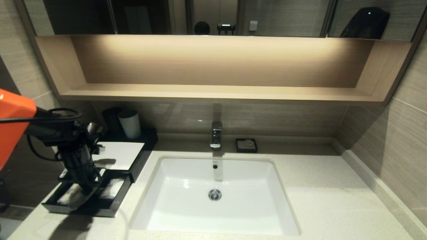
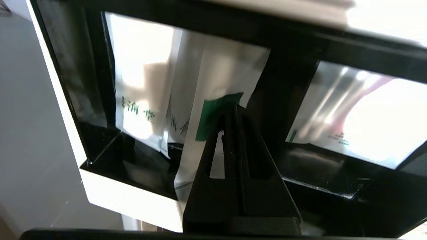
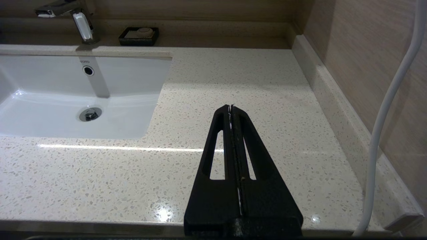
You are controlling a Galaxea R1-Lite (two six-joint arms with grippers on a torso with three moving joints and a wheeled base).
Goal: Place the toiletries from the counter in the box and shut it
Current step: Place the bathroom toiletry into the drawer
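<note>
At the far left of the counter (image 1: 320,203) stands the box (image 1: 121,155), dark with a white top panel, and its drawer (image 1: 96,205) is pulled out toward the front edge of the counter. The left gripper (image 1: 87,190) points down into this open drawer, and in the left wrist view its two black fingers (image 2: 233,140) are pressed together with nothing between them, so it is clenched and holds nothing. The toiletries (image 2: 200,110) lie inside the drawer, directly under and just beyond the fingertips: several slim whitish packets in one compartment, one of them with a green square label that sits right at the fingertips. A second compartment, on the other side of a dark divider, holds another packet (image 2: 360,120) in shiny wrap, apart from the gripper. Whether the fingertips touch the labelled packet, I cannot tell. Behind the box stand a light grey cup (image 1: 130,123) and a dark one beside it. Further right come the white sink (image 1: 217,196), the tap (image 1: 216,135) and a small black soap dish (image 1: 246,145). The right gripper (image 3: 231,107) hangs over the bare counter right of the sink, its fingers also closed on nothing.
</note>
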